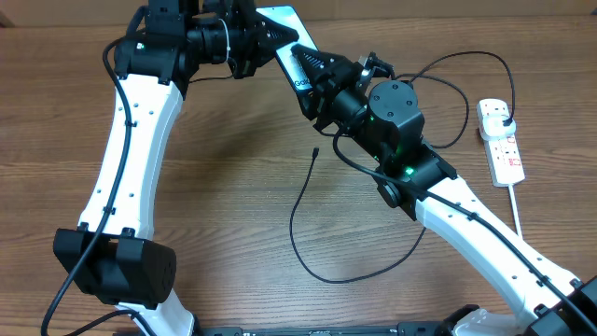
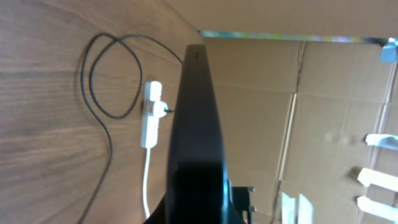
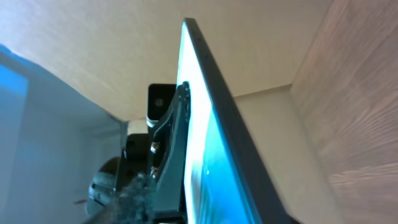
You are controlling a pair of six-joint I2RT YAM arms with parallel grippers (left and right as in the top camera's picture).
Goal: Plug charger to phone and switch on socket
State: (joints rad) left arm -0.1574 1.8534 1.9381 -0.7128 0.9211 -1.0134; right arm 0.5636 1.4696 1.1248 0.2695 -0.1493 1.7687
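Note:
The phone (image 1: 283,21) is held tilted above the table's far edge, its lit screen partly showing. My left gripper (image 1: 254,47) is shut on it from the left. My right gripper (image 1: 300,67) is letting go of it at the right. The left wrist view shows the phone (image 2: 196,112) edge-on and dark. The right wrist view shows its glowing screen (image 3: 208,155) against a finger. The charger cable (image 1: 297,219) lies loose on the table with its connector tip (image 1: 315,149) free. Its plug (image 1: 506,114) sits in the white socket strip (image 1: 504,149) at the right, which also shows in the left wrist view (image 2: 150,124).
The black cable loops (image 1: 448,84) behind my right arm towards the strip, also seen in the left wrist view (image 2: 93,81). The strip's white cord (image 1: 516,201) runs towards the front. Cardboard boxes (image 2: 323,112) stand beyond the table's far edge.

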